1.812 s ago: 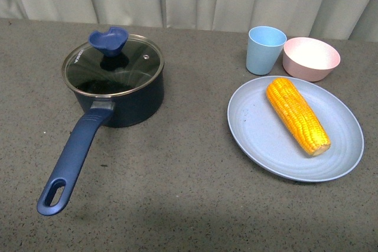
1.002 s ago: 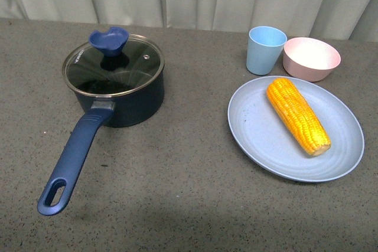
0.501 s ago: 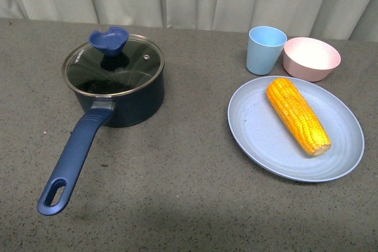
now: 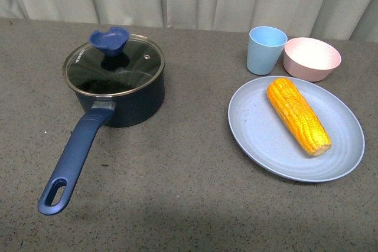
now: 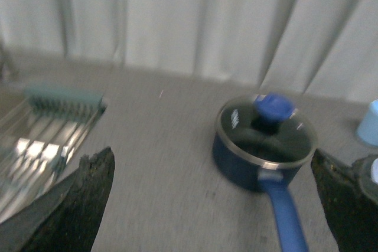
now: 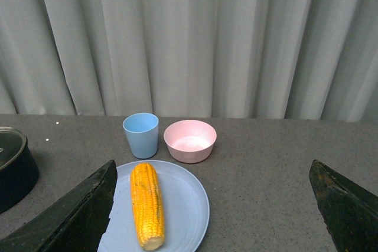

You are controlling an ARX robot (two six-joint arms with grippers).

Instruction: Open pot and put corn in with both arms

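Both the left gripper [image 5: 211, 153] and the right gripper [image 6: 212, 163] hang wide open and empty, so the left one should probably come straight down on the blue knob [image 4: 109, 41] topping the pot [image 4: 133, 103], while the corn [image 4: 297, 115] lies on the plate [image 4: 266, 146] off right.

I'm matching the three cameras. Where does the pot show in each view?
Front view: pot, lid on, left of the plate.
Left wrist view: pot, blurred, lid on.
Right wrist view: a sliver of the pot, cut by the frame edge, beside the plate.
Shared landmark: the light blue cup.
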